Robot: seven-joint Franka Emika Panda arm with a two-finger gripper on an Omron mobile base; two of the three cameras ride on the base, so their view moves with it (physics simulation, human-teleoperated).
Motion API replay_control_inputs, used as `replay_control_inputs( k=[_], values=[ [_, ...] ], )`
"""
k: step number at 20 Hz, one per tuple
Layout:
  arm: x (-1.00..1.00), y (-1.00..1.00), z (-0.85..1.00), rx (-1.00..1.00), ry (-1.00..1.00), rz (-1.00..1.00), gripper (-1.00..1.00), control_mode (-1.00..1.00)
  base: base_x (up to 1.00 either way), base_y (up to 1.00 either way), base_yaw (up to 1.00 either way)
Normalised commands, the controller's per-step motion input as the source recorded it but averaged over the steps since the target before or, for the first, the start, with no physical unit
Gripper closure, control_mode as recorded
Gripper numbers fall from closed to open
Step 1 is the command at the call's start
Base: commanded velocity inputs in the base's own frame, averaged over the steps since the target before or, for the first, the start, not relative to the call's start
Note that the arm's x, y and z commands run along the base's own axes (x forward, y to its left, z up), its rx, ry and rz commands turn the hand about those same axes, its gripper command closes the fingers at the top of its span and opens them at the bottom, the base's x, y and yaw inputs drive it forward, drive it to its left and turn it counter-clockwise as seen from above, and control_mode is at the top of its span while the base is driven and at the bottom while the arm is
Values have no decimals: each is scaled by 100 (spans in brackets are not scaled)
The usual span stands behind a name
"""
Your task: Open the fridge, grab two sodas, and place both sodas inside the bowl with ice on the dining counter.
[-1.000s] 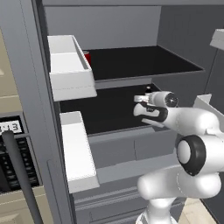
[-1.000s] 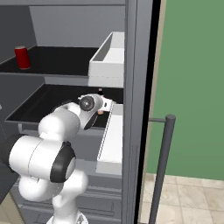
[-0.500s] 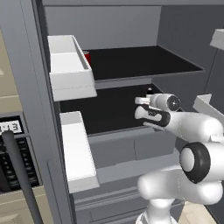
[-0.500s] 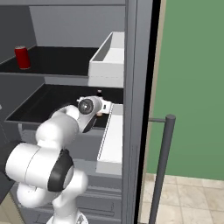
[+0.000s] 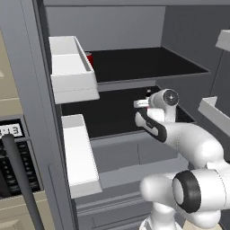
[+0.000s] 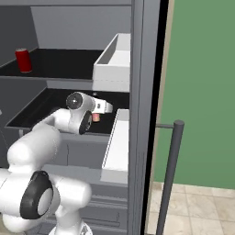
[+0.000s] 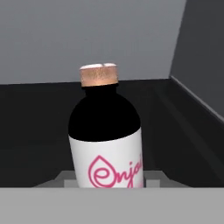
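A dark bottle (image 7: 106,135), white label, copper cap, is seen right at the gripper (image 6: 96,117), standing upright on the fridge (image 5: 27,67) lower shelf; it is not held. Likely to be lifted for removal. One red soda (image 6: 23,60) is left on the upper shelf, near its left front corner.

Light: even, flat rendered brightness, no visible source | Shadows: black shelves inside the fridge (image 5: 27,90) stay dark, no cast shadows | Glare: soft sheen on the white arm (image 5: 197,143) | Focus: bottle (image 7: 106,135) in the hand view slightly soft; base views coarse, edges undistorted
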Motion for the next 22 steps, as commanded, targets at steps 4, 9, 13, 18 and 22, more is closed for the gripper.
replay_control_inputs(
  k=[4,9,13,18,22],
  values=[
    [-29,13,55,0,29,0,100,-100,0,0,0],
    [-72,1,3,4,10,5,100,-100,0,0,0],
    [-87,0,-1,6,5,8,100,-100,0,0,0],
    [-77,0,25,1,13,4,100,-100,0,0,0],
    [-75,0,35,0,14,1,100,-100,0,0,0]
  ],
)
